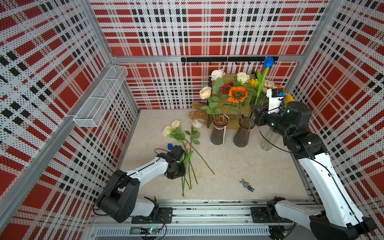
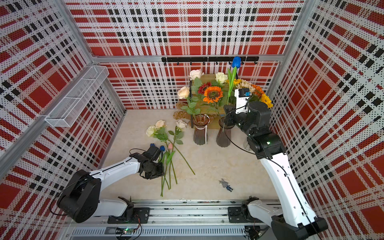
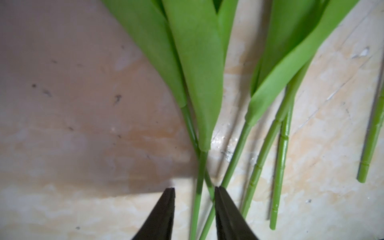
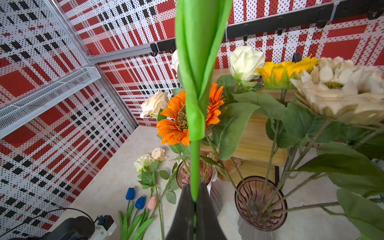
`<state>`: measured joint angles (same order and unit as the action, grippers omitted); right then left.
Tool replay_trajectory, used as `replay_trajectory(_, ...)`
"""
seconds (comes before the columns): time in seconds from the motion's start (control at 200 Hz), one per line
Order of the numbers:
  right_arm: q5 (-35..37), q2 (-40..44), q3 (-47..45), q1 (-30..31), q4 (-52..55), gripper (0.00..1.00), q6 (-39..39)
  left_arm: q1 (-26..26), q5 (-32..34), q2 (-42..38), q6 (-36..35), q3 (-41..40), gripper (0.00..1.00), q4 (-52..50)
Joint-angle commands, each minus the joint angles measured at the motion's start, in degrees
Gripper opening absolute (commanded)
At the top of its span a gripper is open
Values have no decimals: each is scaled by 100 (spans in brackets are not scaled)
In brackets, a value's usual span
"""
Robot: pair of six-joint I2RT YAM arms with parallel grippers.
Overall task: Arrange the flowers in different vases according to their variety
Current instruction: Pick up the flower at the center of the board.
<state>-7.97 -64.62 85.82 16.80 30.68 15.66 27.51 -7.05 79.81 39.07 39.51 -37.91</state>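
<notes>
Right gripper is pinched tight on the stem of a blue tulip. The flower stands upright, head at upper right in both top views, stem beside the sunflower vase. Clear cylinder vase sits right of that, partly behind the arm. Rose vase is to the left, cream roses in it. Left gripper is low over the table, centre-left, fingers apart and straddling crossed tulip stems, not clamped yet. Two loose blue tulips and a pink tulip lie there. Three loose roses lie just above them in frame, stems crossing.
</notes>
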Motion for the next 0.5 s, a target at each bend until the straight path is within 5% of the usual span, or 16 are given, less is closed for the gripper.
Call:
replay_trajectory(0.0, -113, 99, 99, -61, 22, 0, -2, 69, 231, 91, 39, 75, 33, 7)
replay_trajectory(0.491, -73, 159, 73, -239, 95, 0, -53, 355, 502, 527, 77, 92, 23, -132)
